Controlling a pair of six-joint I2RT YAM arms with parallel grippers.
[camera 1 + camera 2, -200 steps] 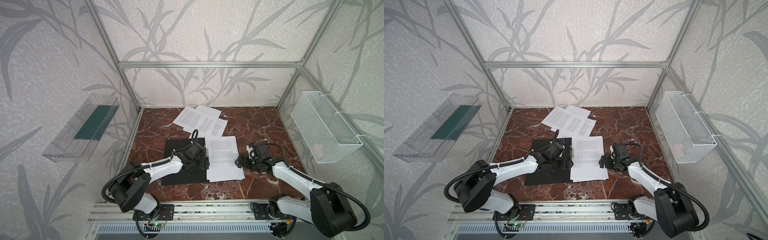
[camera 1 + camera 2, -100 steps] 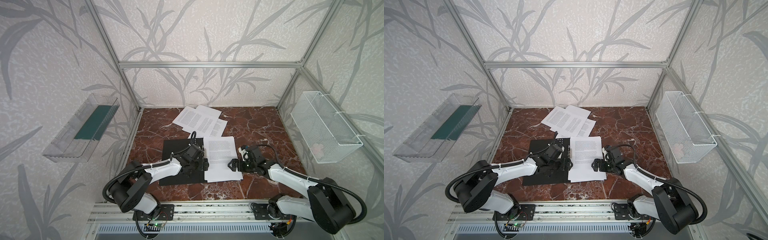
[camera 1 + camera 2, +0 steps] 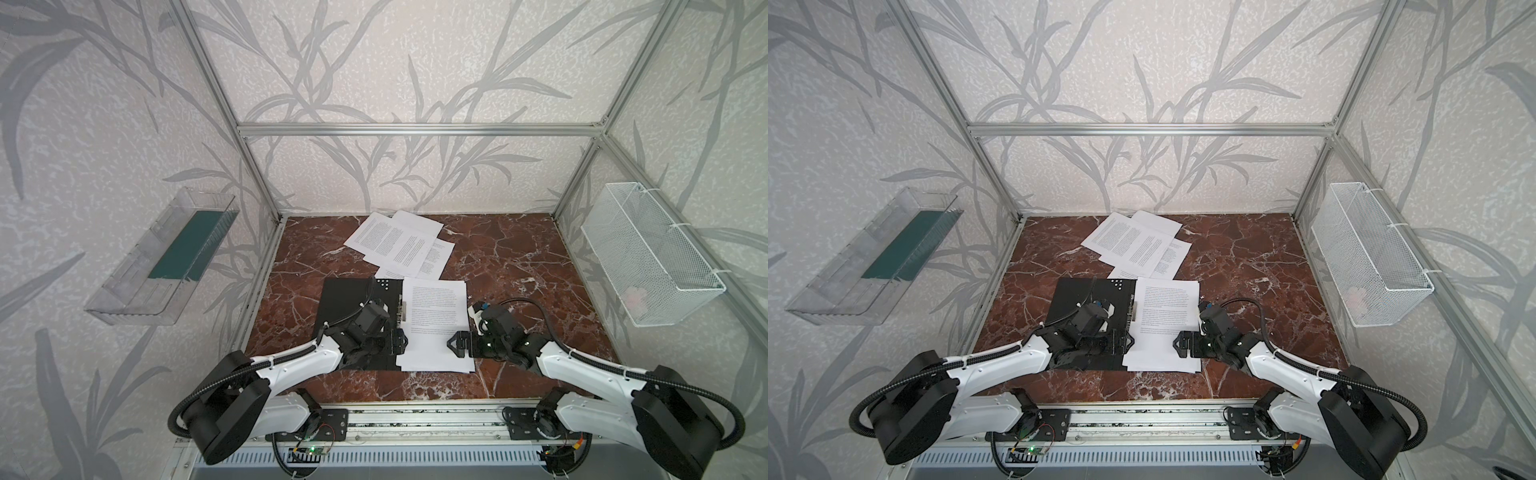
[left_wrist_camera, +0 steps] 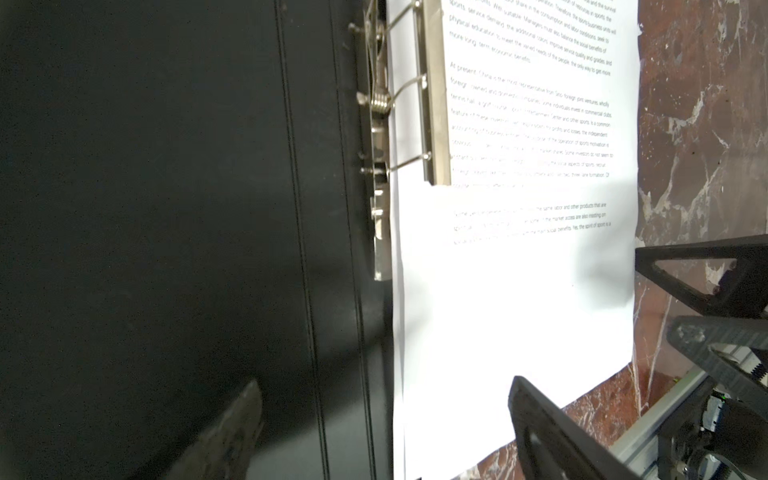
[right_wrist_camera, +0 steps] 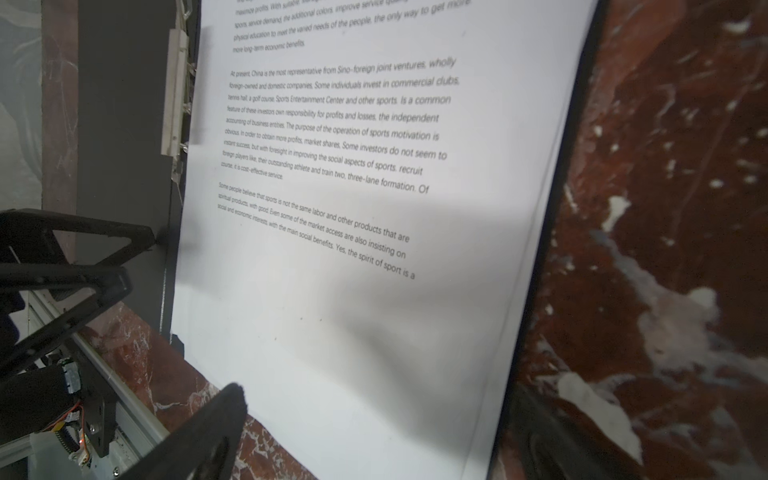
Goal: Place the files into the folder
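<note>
1. Both arms reach low and inward over the open folder [image 3: 345, 299]; left gripper [image 3: 402, 340] and right gripper [image 3: 454, 343] face each other across a sheet [image 3: 436, 320], both claws released, grasping nothing
2. The sheet lies flat on the folder's right half, long axis front to back, its edge at the metal clip [image 3: 401, 309]
3. More files [image 3: 397, 245] lie scattered behind

Leaf-patterned walls [image 3: 374, 62], red marble tabletop [image 3: 519, 257] (white-veined), aluminium frame [image 3: 415, 129], white wire basket [image 3: 648, 257].

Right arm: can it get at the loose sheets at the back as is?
Probably yes. The right claw is open and empty over the near sheet, and only that sheet lies between it and the loose sheets. Long stretch, though.
</note>
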